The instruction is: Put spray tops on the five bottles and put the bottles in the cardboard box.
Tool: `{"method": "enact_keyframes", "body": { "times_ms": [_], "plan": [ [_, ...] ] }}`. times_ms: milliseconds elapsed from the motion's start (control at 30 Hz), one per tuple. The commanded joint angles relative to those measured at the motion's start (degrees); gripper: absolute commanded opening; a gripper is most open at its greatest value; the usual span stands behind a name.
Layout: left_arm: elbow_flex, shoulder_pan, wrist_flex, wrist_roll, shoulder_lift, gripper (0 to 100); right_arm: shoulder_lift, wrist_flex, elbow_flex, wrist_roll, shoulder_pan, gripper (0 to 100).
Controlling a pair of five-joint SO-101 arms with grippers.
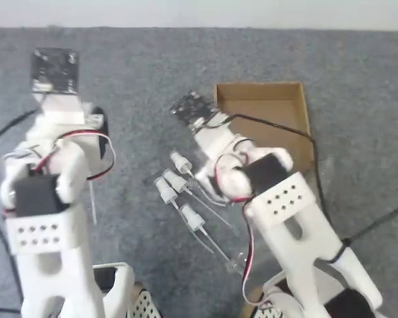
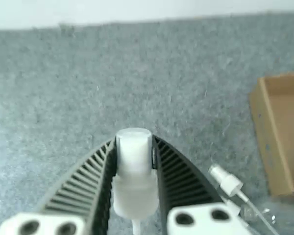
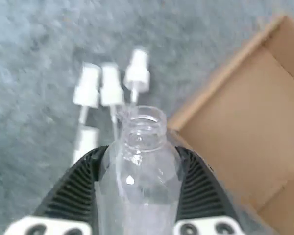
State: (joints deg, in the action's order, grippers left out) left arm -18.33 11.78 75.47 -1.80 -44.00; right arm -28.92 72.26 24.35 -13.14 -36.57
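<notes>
Grey carpet (image 1: 139, 79) covered the table, with a pale wall (image 1: 186, 13) along its far edge. Two white arms stood side by side on it.

Spray tops: five. Four (image 1: 181, 161) (image 1: 174, 180) (image 1: 166, 191) (image 1: 192, 217) lay close together on the carpet between the arms, heads toward the far side, thin tubes trailing toward the arm bases. The fifth spray top (image 2: 134, 161) stood upright in the left gripper (image 2: 134, 142), whose ribbed fingers (image 2: 95, 171) were pressed against its two sides; its tube hung down beneath.

Bottles: one could be counted with certainty. This clear bottle (image 3: 143, 186) was pinched by the body in the right gripper (image 3: 142, 152), above the carpet just beside the near left corner of the box. Its neck was open, with no top fitted.

Boxes: one. The cardboard box (image 1: 262, 106) sat open-side up at the far right, beside the right arm, its bare brown floor in view. A black cable (image 1: 278, 129) crossed over its opening.
</notes>
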Motion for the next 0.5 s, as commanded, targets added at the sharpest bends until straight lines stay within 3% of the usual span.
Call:
{"method": "enact_keyframes", "body": {
  "times_ms": [0,167,367,467],
  "plan": [
    [11.74,-1.85,5.27,0.88,-1.85,1,-3.47,-2.68,-0.53,1.32,-1.89,0.6],
    [22.81,-4.22,13.98,2.11,-2.29,1,-2.95,-2.68,-0.18,1.05,-2.15,0.6],
    [27.21,-4.31,14.42,2.90,-2.29,1,-2.77,-3.30,3.43,0.70,-2.15,0.6],
    [27.21,-4.40,14.33,4.22,-2.20,1,-3.38,-9.10,6.07,-3.34,-2.07,0.6]
  ]
}}
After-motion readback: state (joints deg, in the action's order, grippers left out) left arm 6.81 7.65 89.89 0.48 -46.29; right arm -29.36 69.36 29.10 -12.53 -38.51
